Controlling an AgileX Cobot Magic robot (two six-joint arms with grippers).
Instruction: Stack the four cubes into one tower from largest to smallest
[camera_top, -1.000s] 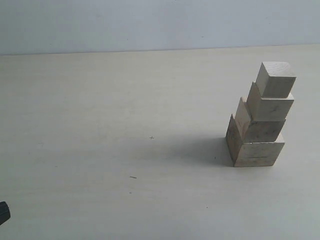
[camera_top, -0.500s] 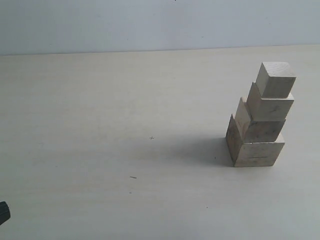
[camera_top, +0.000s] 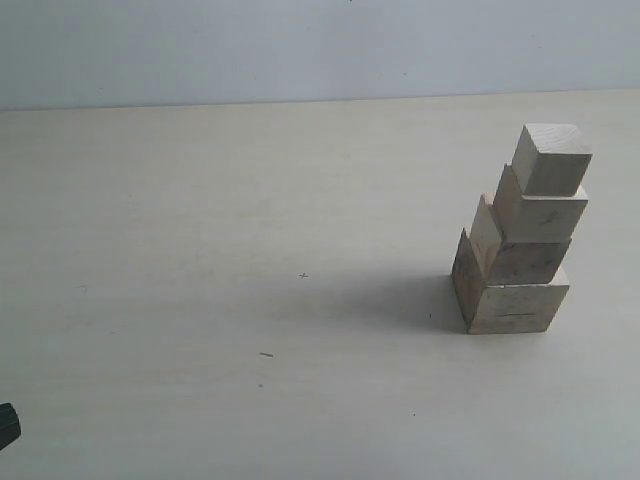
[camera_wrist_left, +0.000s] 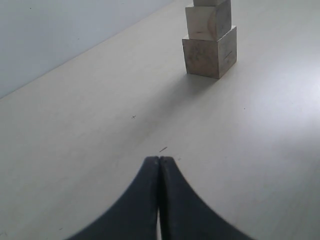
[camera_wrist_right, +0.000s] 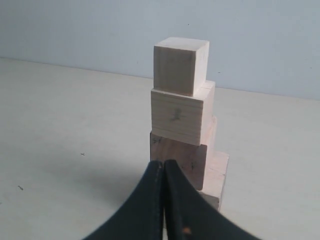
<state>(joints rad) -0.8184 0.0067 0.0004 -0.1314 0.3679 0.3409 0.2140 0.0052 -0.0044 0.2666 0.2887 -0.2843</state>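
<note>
Four pale wooden cubes stand as one stepped tower (camera_top: 522, 240) at the right of the table. The largest cube (camera_top: 505, 295) is the base, and the smallest cube (camera_top: 551, 158) is on top. The right wrist view faces the tower (camera_wrist_right: 182, 120) from close by. My right gripper (camera_wrist_right: 164, 163) is shut and empty, its black fingers in front of the lower cubes and apart from them. My left gripper (camera_wrist_left: 159, 159) is shut and empty over bare table, far from the tower (camera_wrist_left: 210, 42), whose top is cut off in that view.
The pale table (camera_top: 250, 300) carries a few small dark specks (camera_top: 265, 354). A pale wall (camera_top: 300, 45) runs behind its far edge. A dark bit of the left arm (camera_top: 6, 425) pokes in at the exterior view's lower left corner.
</note>
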